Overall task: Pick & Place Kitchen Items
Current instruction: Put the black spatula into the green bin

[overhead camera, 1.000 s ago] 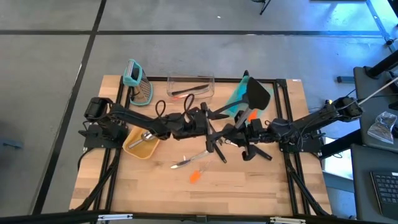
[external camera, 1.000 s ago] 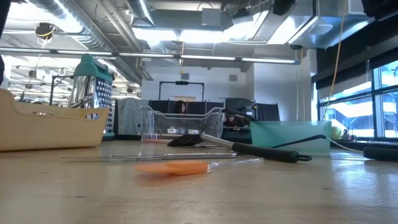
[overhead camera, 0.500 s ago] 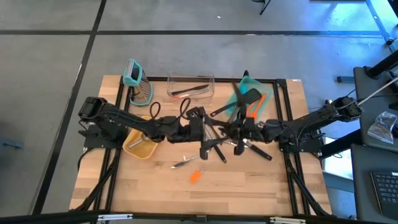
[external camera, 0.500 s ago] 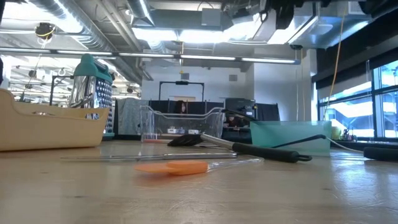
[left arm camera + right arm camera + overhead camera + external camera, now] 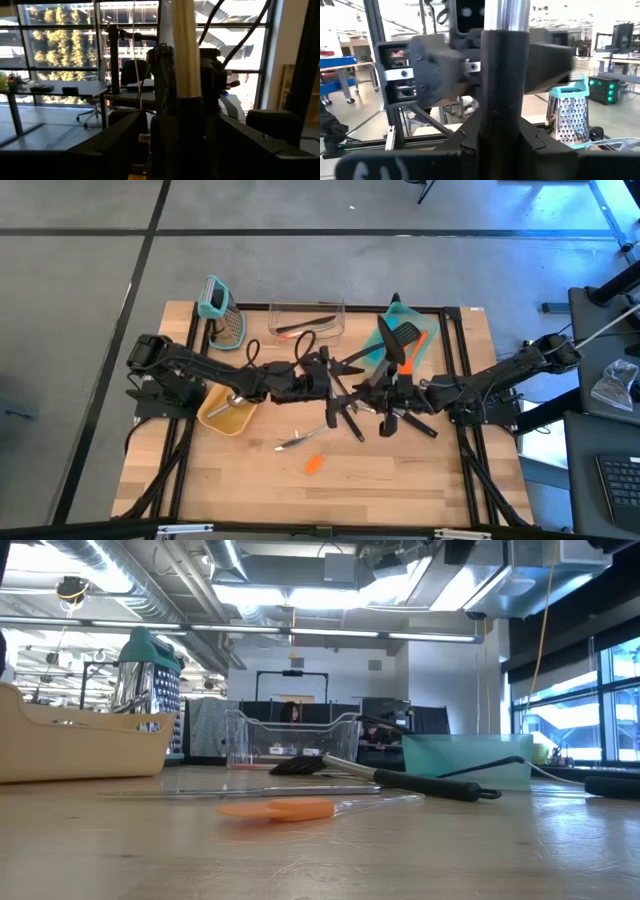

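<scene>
Above the middle of the table my two grippers face each other. My right gripper (image 5: 380,393) is shut on a black utensil whose solid head (image 5: 399,336) rises toward the far side. In the right wrist view its black handle (image 5: 502,90) and silver shaft (image 5: 506,14) stand upright between the fingers. My left gripper (image 5: 343,386) is open. In the left wrist view its fingers (image 5: 122,134) stand on either side of the same handle (image 5: 185,125), and I see no touch. Both grippers are above the low view's frame. My right gripper pinches the utensil's black handle (image 5: 502,107) between its two fingers, just below the silver shaft. The fingers lie level, come from the table's right side and cross the handle. The utensil stands roughly upright, head up, lifted clear of the table.
On the table lie an orange spatula (image 5: 314,464), a thin metal piece (image 5: 298,441) and a black turner (image 5: 400,778). A yellow bin (image 5: 214,418) holding a silver scoop stands at the left. A teal grater (image 5: 222,313), a clear box (image 5: 306,318) and a teal tray (image 5: 381,332) stand along the far edge.
My right gripper has turned at the wrist, still shut on the utensil. The utensil has tipped: its head, which showed large and broad at the far right, now shows smaller and closer to the grippers. My left gripper has stayed open beside it.
</scene>
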Controlling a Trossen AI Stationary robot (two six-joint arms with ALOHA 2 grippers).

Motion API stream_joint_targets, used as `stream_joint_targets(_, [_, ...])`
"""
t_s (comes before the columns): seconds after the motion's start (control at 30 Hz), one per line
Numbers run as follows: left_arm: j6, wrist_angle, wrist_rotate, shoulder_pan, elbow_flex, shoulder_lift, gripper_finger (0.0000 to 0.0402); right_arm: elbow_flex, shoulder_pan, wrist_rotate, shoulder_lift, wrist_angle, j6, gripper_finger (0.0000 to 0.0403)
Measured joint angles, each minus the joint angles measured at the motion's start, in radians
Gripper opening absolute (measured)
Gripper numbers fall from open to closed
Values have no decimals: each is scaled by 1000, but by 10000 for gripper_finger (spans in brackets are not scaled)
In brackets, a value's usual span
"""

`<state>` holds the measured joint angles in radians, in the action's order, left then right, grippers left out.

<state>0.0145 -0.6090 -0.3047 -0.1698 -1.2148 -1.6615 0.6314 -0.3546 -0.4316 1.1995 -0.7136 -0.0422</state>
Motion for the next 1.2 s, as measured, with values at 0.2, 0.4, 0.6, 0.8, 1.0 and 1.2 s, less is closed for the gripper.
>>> stream_joint_targets(0.2, [-17,-25,30,37,1,-29,254,0,3,-29,5,2,6,62])
stream_joint_targets(0.4, [-30,-53,63,59,2,-54,254,0,8,-59,26,7,5,62])
stream_joint_targets(0.6, [-22,-47,73,60,2,-55,253,0,8,-58,28,28,-18,62])
stream_joint_targets(0.8, [-55,5,97,60,2,-55,253,101,17,-36,28,317,-153,62])
stream_joint_targets(1.0, [-82,39,146,58,0,-54,253,156,-15,-41,33,412,-154,62])
stream_joint_targets(1.2, [-56,44,126,48,2,-36,253,158,-27,-91,33,415,-153,62])
